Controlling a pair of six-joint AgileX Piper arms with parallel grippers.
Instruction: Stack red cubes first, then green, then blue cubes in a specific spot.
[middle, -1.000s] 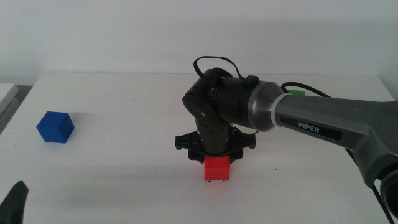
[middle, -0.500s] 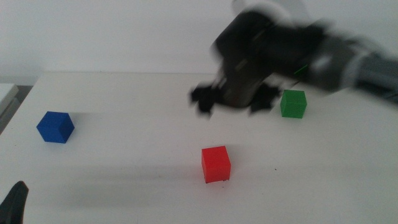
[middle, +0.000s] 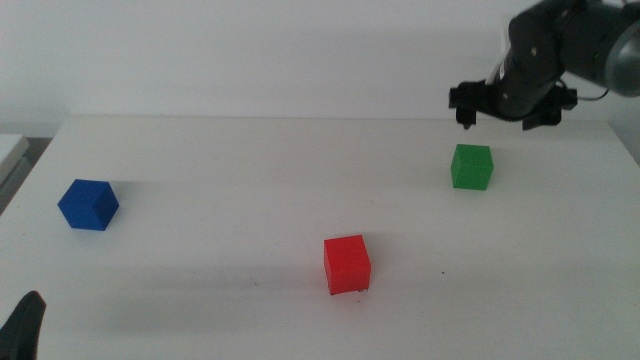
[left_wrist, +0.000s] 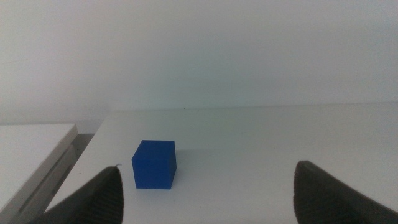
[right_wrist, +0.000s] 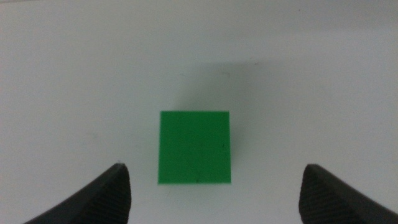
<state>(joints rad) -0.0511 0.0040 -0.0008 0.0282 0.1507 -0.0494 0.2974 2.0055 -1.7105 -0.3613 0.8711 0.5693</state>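
The red cube (middle: 347, 264) sits alone near the front centre of the white surface (middle: 220, 170) — a small, solid block with matte, bright red faces, one corner-edge turned slightly toward the camera. Tiny dark marks (middle: 362, 291) show at its base, too small to read clearly.

The green cube (middle: 471, 166) stands well apart from it, toward the far right of the surface. It is the same size, plain and matte; in the right wrist view its top face is a clean green square with a soft shadow beyond it. The right gripper (middle: 510, 108) hovers in the air above and just behind this cube, jaws spread wide — wider than the cube — and touching nothing.

The blue cube (middle: 88, 204) rests far to the left, deep blue, turned at an angle. The left gripper (left_wrist: 208, 186) waits well above the table at the front-left edge, facing the blue cube, jaws wide apart and empty.
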